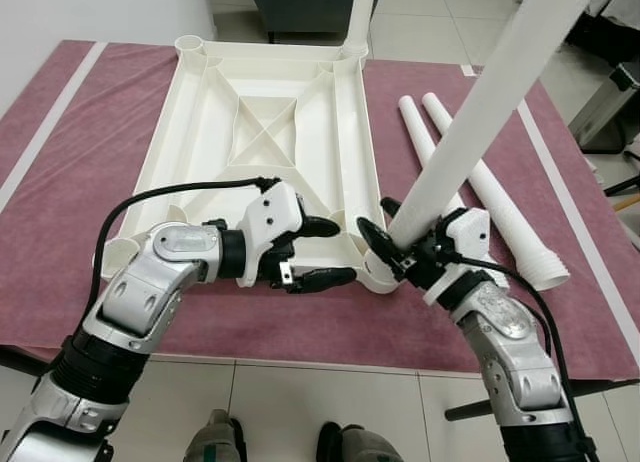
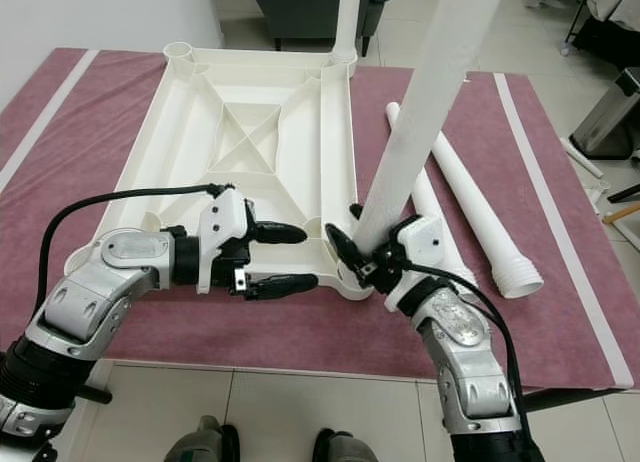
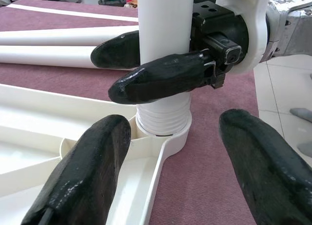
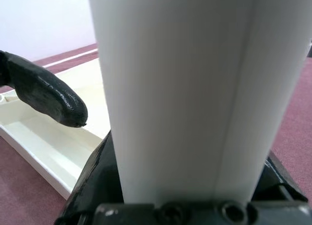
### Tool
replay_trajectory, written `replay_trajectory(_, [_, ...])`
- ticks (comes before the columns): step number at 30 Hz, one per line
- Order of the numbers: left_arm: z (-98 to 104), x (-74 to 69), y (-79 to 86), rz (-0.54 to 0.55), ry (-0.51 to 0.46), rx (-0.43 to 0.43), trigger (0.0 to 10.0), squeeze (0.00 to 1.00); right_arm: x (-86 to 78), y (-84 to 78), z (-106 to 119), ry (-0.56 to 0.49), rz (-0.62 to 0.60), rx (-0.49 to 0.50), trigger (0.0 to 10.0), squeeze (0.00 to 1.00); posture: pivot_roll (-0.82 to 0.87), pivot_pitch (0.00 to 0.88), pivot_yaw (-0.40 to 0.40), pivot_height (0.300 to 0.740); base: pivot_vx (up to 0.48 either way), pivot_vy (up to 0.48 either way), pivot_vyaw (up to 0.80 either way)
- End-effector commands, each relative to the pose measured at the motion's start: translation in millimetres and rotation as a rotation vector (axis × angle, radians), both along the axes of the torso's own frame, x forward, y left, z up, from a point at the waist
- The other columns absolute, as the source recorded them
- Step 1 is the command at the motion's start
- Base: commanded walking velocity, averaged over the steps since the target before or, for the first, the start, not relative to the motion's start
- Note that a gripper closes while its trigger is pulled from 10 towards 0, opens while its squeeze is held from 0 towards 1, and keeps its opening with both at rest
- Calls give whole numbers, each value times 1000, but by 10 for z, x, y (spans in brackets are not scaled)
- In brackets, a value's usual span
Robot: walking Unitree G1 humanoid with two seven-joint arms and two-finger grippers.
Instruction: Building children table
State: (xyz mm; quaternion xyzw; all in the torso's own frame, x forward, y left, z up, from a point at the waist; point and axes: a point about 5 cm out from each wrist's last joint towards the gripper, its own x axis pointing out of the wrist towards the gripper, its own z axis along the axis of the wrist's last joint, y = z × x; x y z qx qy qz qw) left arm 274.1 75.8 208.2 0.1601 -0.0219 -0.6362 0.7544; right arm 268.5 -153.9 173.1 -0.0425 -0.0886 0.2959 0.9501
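Nearest, the right end effector is clenched around a white table leg whose threaded end sits in the near right corner socket of the upturned tabletop, while the left end effector hovers released just beside that corner. The leg-fitting step looks underway; next it likely needs twisting home. Beyond, two spare legs lie on the maroon desk.
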Motion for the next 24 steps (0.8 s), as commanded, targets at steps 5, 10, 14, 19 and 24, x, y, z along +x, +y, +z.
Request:
replay_trajectory(5, [11,2,23,47,-6,-9,10000,0,-16,-43,-349,186,-39,6,10000,0,60,178,43,740,0,0,0])
replay_trajectory(10, [10,4,23,49,-5,-10,10000,0,-33,-26,-372,178,-35,-15,10000,0,61,179,40,740,0,0,0])
replay_trajectory(14, [10,7,23,55,-4,-14,10000,0,-68,-12,-387,152,-23,-56,10000,0,61,180,37,740,0,0,0])
replay_trajectory(19, [9,8,27,59,-4,-16,10000,0,-105,-13,-429,154,-20,-79,10000,0,61,180,35,740,0,0,0])
replay_trajectory(24, [10,6,30,63,-3,-17,10000,0,-75,-64,-492,199,-130,-47,10000,0,57,182,34,740,0,0,0])
